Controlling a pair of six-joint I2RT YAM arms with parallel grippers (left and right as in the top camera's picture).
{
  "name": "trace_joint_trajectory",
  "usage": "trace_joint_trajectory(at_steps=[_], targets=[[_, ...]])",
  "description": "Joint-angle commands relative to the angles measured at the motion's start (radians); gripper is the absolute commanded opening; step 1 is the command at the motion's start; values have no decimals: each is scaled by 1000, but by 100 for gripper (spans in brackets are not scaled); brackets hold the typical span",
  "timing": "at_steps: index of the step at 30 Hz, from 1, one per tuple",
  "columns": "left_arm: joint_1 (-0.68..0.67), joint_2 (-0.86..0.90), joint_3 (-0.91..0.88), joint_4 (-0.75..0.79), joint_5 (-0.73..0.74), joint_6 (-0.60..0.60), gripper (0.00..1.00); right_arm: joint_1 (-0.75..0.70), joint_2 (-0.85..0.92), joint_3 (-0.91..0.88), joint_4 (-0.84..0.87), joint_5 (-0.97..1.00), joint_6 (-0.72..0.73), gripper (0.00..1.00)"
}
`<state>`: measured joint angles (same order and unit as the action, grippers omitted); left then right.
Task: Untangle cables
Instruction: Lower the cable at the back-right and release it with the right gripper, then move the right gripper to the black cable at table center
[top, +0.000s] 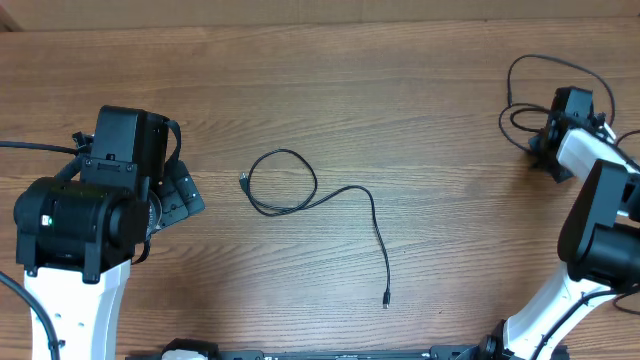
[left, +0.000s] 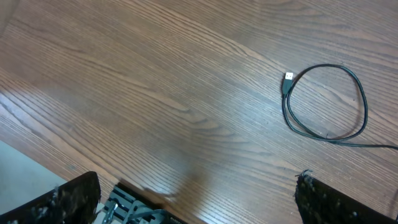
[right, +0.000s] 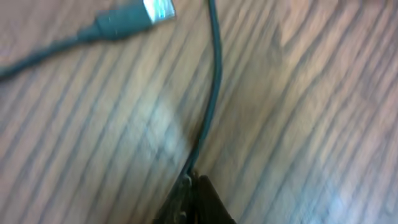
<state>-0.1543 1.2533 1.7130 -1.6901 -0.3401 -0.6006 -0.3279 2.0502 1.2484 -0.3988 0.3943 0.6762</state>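
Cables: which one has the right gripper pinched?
The tangled cable at the table's right edge; the right gripper is shut on its strand. The looped cable mid-table lies free, untouched.

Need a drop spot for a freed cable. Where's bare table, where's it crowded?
Free: a strip of table along the far edge, between the left arm and the far-right cables; also the patch between the tail of the centre cable and the right arm. Crowded: the far-right corner, where the right pincer is shut on one strand.
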Motion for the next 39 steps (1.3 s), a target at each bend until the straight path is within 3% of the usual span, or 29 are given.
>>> trace_joint_trajectory(at_steps=[1, 8, 13, 19, 26, 33, 39], targets=[[4, 3, 0, 1, 1, -16, 100, -9, 55, -81, 165, -91, -79, 4], [4, 3, 0, 1, 1, -16, 100, -8, 56, -76, 488, -258, -207, 15], [3, 3, 0, 1, 1, -16, 100, -8, 55, 3, 457, -285, -254, 16], [3, 3, 0, 1, 1, -16, 99, -8, -26, 273, 50, -296, -314, 9], [4, 3, 0, 1, 1, -16, 99, -6, -255, 578, -407, -427, -314, 19], [3, 3, 0, 1, 1, -16, 100, -3, -475, 606, -644, -664, -306, 26], [4, 3, 0, 1, 1, -16, 100, 24, -586, 606, -883, -718, -277, 27]])
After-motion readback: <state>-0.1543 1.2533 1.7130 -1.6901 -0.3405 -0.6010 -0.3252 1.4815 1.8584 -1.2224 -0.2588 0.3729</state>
